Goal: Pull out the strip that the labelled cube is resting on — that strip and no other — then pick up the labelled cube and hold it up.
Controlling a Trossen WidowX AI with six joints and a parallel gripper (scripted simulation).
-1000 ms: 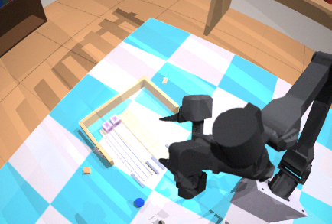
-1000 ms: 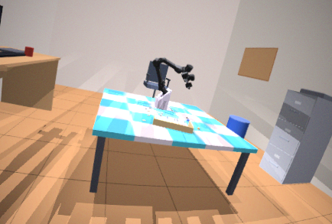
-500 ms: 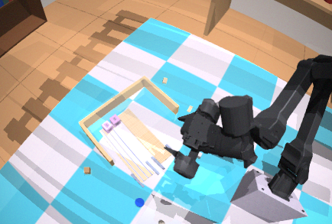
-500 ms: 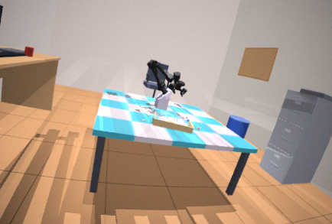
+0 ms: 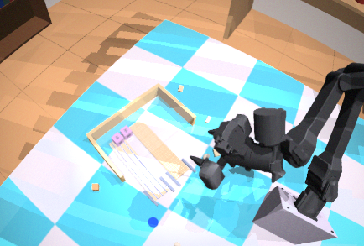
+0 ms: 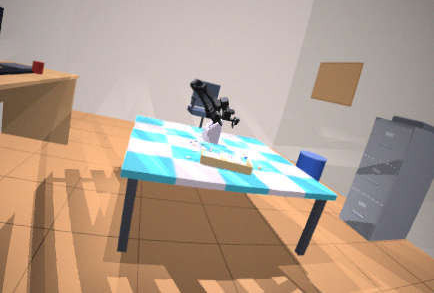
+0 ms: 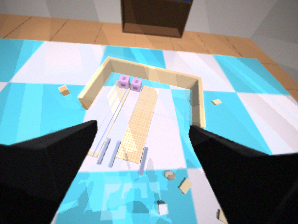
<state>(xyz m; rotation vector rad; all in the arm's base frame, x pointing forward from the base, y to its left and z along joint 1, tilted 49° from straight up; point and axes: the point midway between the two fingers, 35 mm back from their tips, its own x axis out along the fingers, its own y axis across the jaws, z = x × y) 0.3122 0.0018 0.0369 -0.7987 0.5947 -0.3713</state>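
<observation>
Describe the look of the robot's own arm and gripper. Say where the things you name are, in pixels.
The jointed arm (image 5: 315,125) (image 6: 206,101) is matte black or very dark grey, with chunky angular links, rounded joint housings and a thick cylindrical section near the wrist. Its parallel-jaw gripper (image 5: 200,145) (image 7: 144,127) is equally dark, with two wedge-shaped fingers tapering to points. No cable, sleeve or marking can be made out on either.

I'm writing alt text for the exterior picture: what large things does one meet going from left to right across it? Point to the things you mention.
Wooden desk (image 6: 40,112) → checkered table (image 5: 182,48) (image 6: 175,174) (image 7: 30,60) → blue bin (image 6: 311,166) → grey filing cabinet (image 6: 395,187).
</observation>
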